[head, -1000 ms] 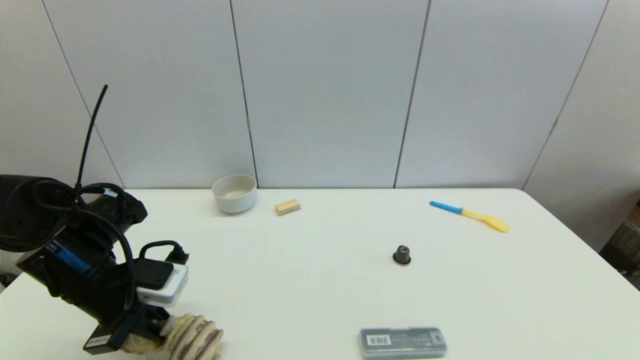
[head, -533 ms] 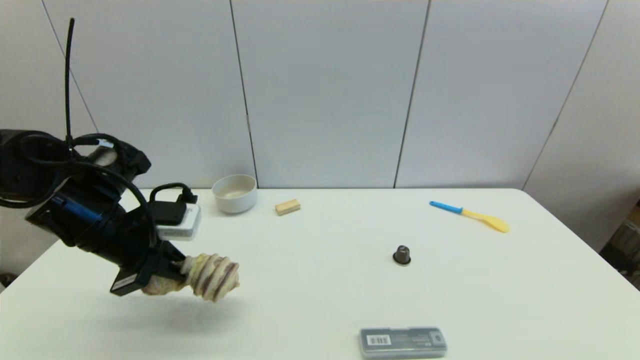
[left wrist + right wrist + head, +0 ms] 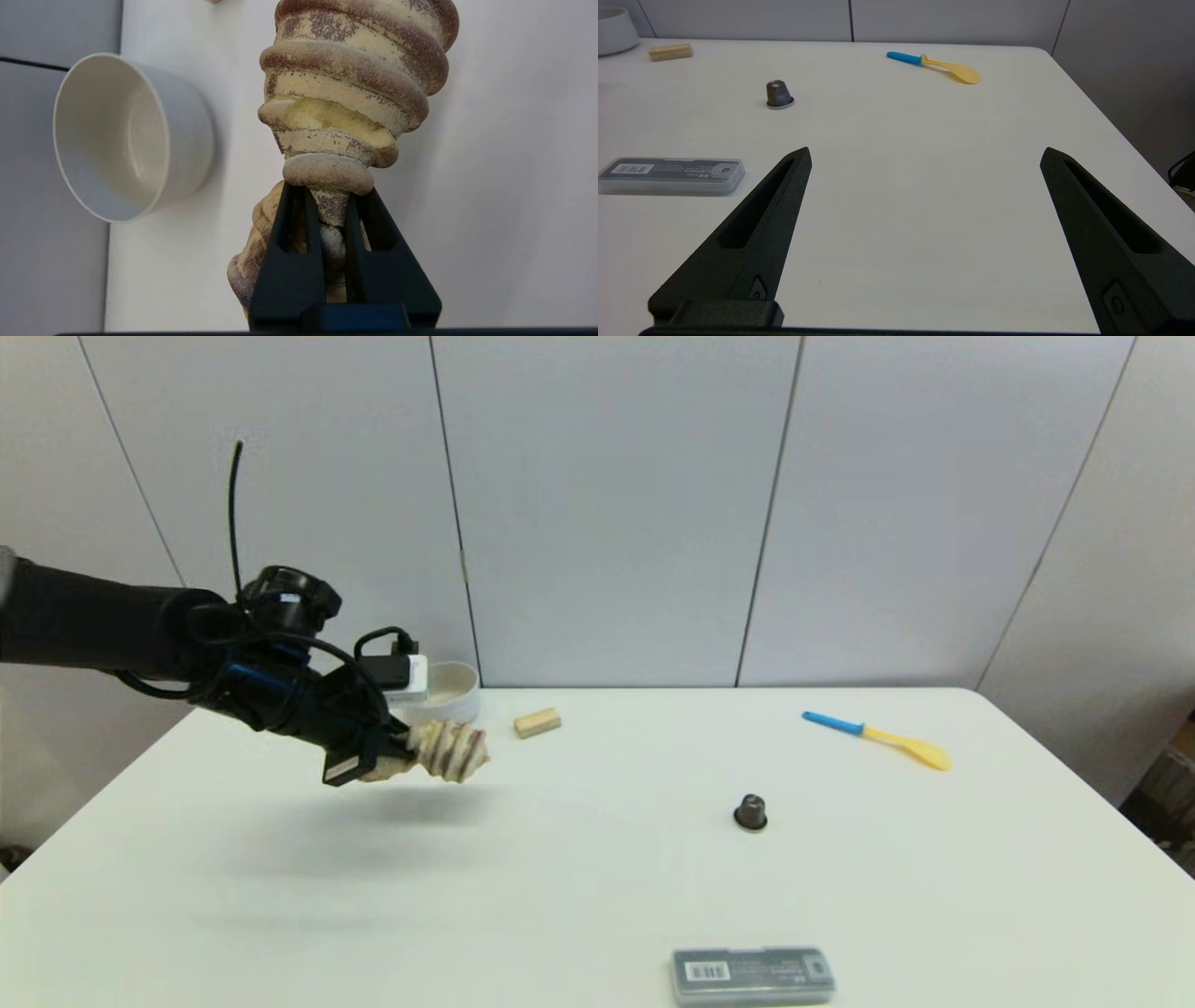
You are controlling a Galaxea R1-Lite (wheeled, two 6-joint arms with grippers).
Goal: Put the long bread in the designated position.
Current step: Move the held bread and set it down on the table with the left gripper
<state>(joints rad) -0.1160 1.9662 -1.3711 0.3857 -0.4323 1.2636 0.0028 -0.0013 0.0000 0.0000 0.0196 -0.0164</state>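
Our left gripper [image 3: 334, 205] is clamped on the long bread [image 3: 446, 753], held above the desk [image 3: 597, 877], its long axis pointing just beside the white bowl [image 3: 126, 135]; right gripper [image 3: 924, 158] parked wide open

White table [image 3: 579, 887], rounded corners, set against grey wall panels. Resting directly on it: white bowl [image 3: 455, 688] at far left-centre edge; small tan block [image 3: 537, 722] just beside bowl on its right; blue-handled yellow spoon [image 3: 878, 737] far right, lying flat, angled; small dark capsule [image 3: 751, 812] upright, right of centre, well apart from the rest; grey flat case [image 3: 752, 976] with barcode label at near edge.
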